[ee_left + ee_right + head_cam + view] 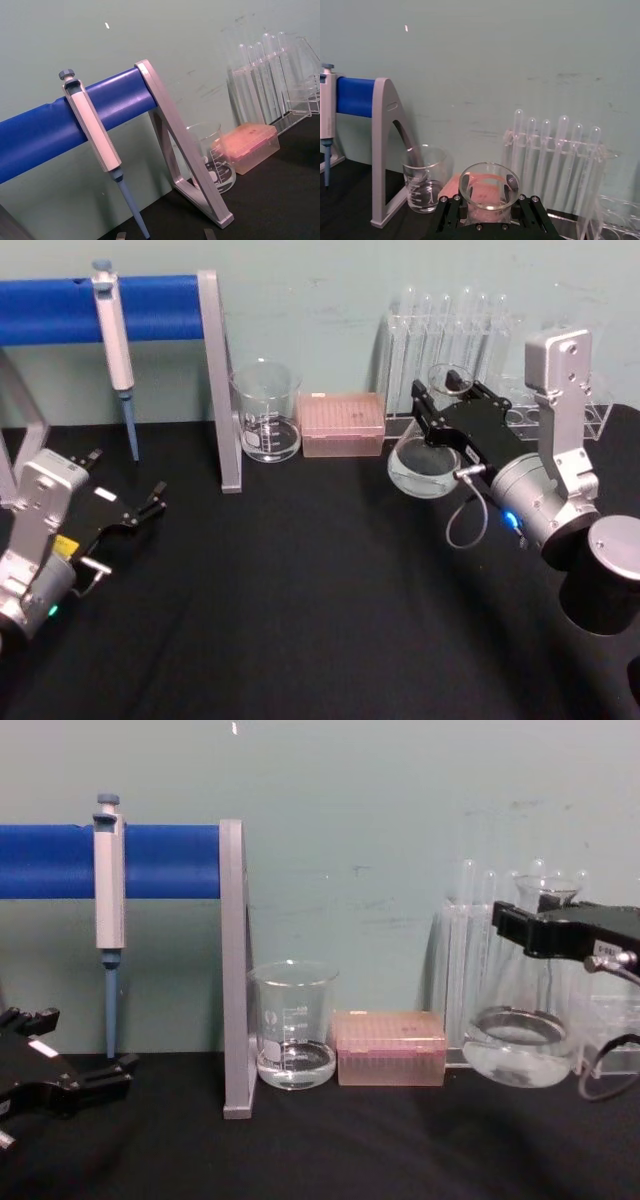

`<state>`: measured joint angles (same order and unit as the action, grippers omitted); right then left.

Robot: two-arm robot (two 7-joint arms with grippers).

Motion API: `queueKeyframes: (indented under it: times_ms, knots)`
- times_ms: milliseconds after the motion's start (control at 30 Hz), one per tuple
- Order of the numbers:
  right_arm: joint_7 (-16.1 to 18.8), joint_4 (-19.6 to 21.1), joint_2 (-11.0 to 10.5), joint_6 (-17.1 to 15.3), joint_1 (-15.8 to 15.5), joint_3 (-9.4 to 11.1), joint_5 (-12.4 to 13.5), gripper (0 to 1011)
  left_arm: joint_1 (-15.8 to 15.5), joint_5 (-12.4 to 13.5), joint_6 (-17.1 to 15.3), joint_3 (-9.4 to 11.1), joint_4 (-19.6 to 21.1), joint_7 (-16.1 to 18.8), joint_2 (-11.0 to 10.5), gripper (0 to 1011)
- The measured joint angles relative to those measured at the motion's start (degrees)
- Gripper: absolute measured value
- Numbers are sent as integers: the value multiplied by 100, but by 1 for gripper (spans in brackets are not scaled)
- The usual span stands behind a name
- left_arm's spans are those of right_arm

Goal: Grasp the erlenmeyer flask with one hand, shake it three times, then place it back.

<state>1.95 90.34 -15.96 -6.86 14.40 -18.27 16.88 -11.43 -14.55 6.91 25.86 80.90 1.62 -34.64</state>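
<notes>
Black and two-fingered, the right gripper (448, 392) is clenched around the narrow neck of the erlenmeyer flask (424, 468), just under the flared lip. The flask hangs upright in front of the test tubes (562, 145) with a little clear liquid in its wide base. Whether that base touches the table (300, 590) I cannot tell. The right arm reaches in from the right, its gripper held level and pointing at the back wall. The left gripper (158, 497) lies low at the table's left, fingers apart, holding nothing. I count one flask, one beaker (268, 420), one pink tip box (342, 425), one pipette (115, 350) hung on the blue bar (60, 308), and six test tubes.
</notes>
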Motion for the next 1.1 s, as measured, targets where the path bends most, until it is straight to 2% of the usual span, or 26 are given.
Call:
queueKeyframes:
  times_ms: [300,567,900,1100]
  knots:
    - [-19,-11,107,-63,-29,104,-136,448,0,0,0,0,0,0,0,1001]
    - [99,-10,167,-87,-58,171,-191,448,0,0,0,0,0,0,0,1001]
    - [626,63,135,-99,-98,215,-126,448,0,0,0,0,0,0,0,1001]
    - [1159,142,23,-120,-124,199,-7,448,0,0,0,0,0,0,0,1001]
